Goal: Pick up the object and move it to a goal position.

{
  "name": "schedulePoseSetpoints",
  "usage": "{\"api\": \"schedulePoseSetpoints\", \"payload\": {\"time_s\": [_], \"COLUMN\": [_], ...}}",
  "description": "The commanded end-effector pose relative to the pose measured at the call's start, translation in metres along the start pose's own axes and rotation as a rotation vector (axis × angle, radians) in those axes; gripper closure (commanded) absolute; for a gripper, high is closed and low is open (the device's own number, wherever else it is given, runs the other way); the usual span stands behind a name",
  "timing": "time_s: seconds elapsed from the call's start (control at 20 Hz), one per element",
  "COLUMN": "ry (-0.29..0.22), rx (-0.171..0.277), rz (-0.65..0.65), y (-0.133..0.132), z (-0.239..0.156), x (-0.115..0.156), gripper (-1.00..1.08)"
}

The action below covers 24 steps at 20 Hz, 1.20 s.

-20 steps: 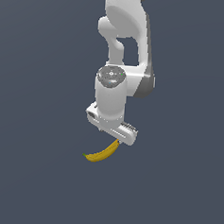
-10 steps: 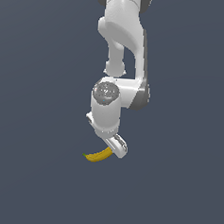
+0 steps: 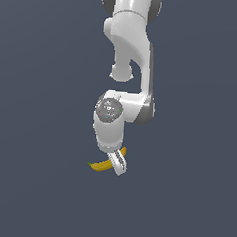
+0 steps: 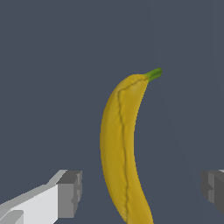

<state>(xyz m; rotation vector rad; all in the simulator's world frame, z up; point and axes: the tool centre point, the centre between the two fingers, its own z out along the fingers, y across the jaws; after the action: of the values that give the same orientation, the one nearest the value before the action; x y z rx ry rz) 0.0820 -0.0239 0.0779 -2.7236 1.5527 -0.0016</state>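
Note:
The banana (image 3: 102, 165) is small, curved and yellow with a greenish stem tip. It lies on the dark grey floor, partly hidden by my hand in the exterior view. My gripper (image 3: 118, 163) is still above the banana, over its end at the exterior view's right. In the wrist view the banana (image 4: 120, 148) lies lengthwise between my two fingertips (image 4: 70, 193), which stand wide apart and do not touch it. The gripper (image 4: 142, 190) is open and holds nothing.
A plain dark grey floor (image 3: 185, 195) fills both views. My white arm (image 3: 130, 46) comes down from the top of the exterior view. Nothing else shows.
My hand has come down towards the banana and the wrist has turned. The banana has stayed in place.

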Motion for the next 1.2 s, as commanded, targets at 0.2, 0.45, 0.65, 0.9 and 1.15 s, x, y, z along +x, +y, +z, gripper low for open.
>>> {"api": "schedulePoseSetpoints", "payload": {"time_s": [0.2, 0.45, 0.65, 0.9, 1.15], "ry": [0.002, 0.002, 0.002, 0.002, 0.002], "rx": [-0.005, -0.006, -0.006, -0.006, -0.006], "rz": [0.062, 0.064, 0.065, 0.068, 0.069], "y": [0.000, 0.000, 0.000, 0.001, 0.001], "z": [0.008, 0.009, 0.019, 0.045, 0.060], "x": [0.004, 0.004, 0.004, 0.004, 0.004], "gripper": [-0.92, -0.92, -0.92, -0.92, -0.92]}}
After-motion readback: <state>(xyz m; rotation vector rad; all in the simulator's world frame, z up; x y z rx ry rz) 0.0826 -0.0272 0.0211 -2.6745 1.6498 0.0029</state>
